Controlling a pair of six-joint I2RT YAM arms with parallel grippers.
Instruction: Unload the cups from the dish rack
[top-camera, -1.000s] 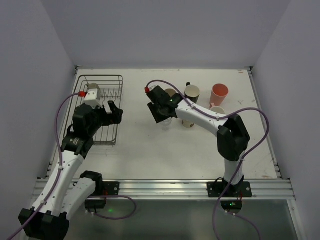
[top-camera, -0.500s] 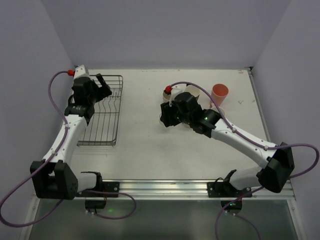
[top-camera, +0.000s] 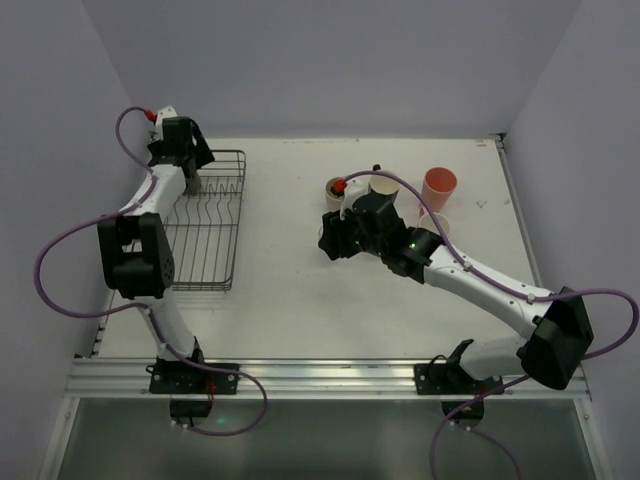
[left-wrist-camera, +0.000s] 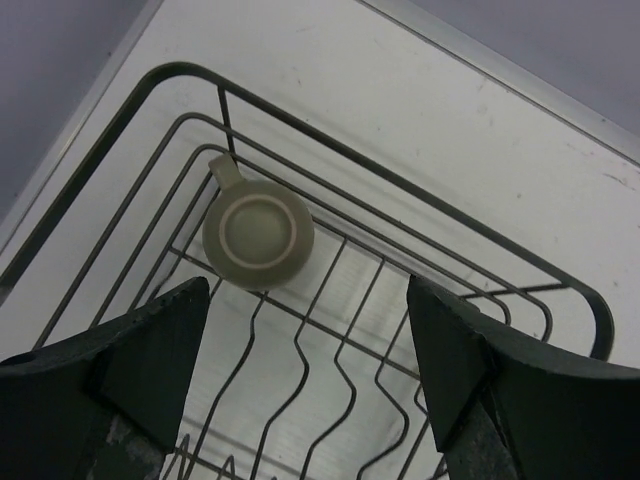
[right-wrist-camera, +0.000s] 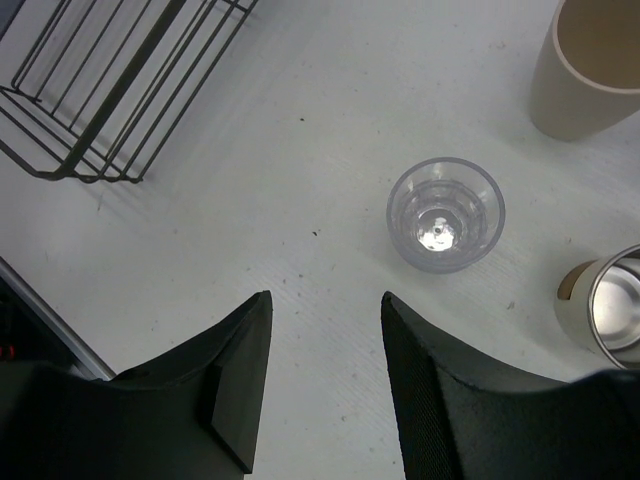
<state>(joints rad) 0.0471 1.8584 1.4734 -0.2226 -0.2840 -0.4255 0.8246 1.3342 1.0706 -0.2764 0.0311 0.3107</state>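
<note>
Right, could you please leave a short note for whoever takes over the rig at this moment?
Left gripper: open, poised over the grey-green handled cup in the far left corner of the dark wire dish rack; no other cup shows there.
Right gripper: open, empty, over the white table beside the small clear glass.
Done: that glass, the beige tumbler and the salmon-pink tumbler stand on the table.
Left: lift out the grey-green cup.

The surface carried the dish rack at far left. A clear glass, beige tumbler and salmon-pink tumbler stood further right.
</note>
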